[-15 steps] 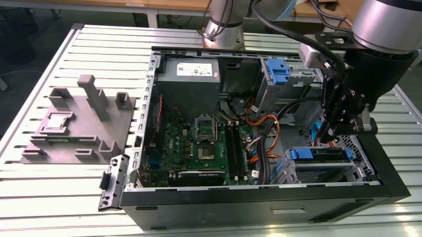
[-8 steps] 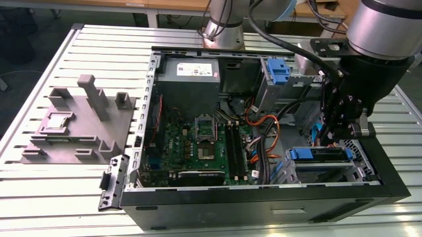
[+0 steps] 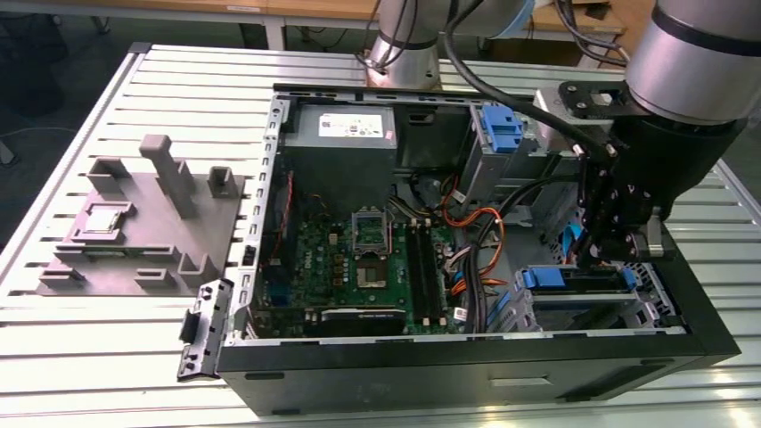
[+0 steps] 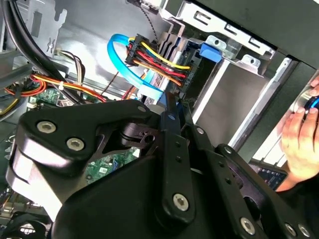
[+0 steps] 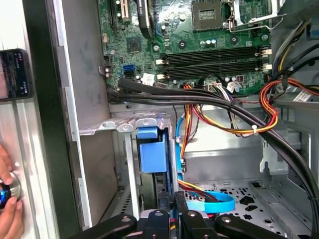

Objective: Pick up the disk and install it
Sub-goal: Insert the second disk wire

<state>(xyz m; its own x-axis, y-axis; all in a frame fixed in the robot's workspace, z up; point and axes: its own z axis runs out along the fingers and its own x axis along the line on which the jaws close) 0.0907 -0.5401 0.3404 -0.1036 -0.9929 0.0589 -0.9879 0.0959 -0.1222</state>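
Note:
The disk (image 5: pixel 151 152) stands edge-on in the drive bay (image 5: pixel 124 124) at the case's front corner, its blue rail end facing up. In the exterior view the disk (image 3: pixel 559 278) sits low on the exterior view's right of the open case. My gripper (image 3: pixel 609 259) hangs just above it. In both wrist views the two black fingers (image 4: pixel 175 112) lie close together, nearly shut, most likely on something thin. The gripper's tips (image 5: pixel 172 198) are beside the disk's edge, next to the black connector (image 4: pixel 144 50) with red and yellow wires and a blue flat cable (image 4: pixel 132 69).
The motherboard (image 3: pixel 356 259) covers part of the case floor, with cable bundles (image 5: pixel 234 112) crossing above the bay. A grey power-supply box (image 3: pixel 345 129) sits at the back. A grey fixture (image 3: pixel 143 223) lies on the slatted table. A person's hand (image 4: pixel 299 139) rests outside the case wall.

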